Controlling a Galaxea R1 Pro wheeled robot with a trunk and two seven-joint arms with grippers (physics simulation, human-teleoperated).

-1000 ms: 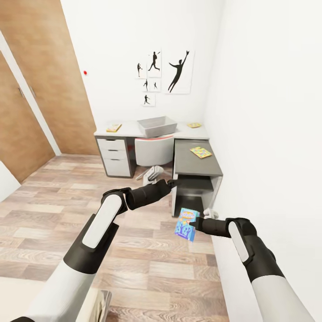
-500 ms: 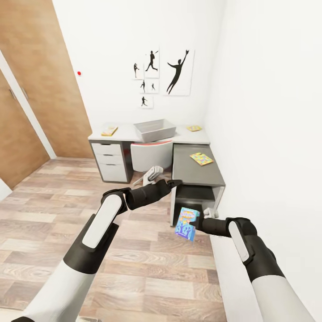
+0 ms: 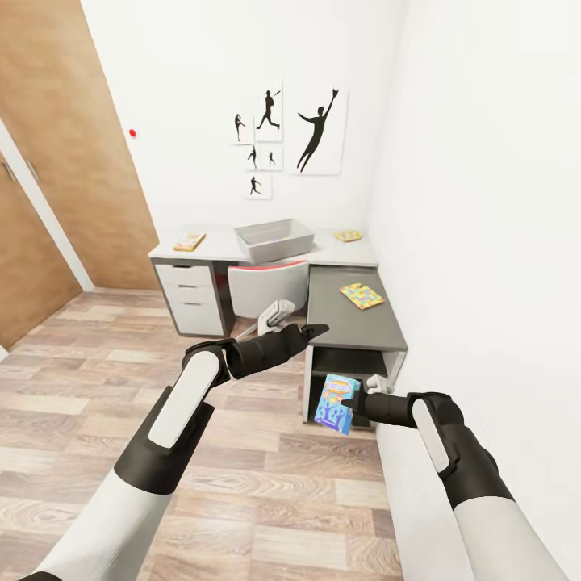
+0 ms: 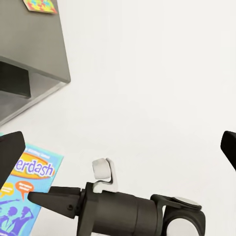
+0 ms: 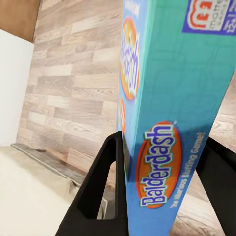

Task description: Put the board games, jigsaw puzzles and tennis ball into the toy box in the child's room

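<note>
Wood floor (image 5: 64, 73) behind right claw (image 5: 167, 162) clamping "Balderdash" box (image 5: 172, 98).

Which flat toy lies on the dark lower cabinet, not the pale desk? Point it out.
The jigsaw puzzle, a many-coloured square, lies on the dark grey cabinet. The two other flat toys lie on the desk either side of the toy box.
</note>
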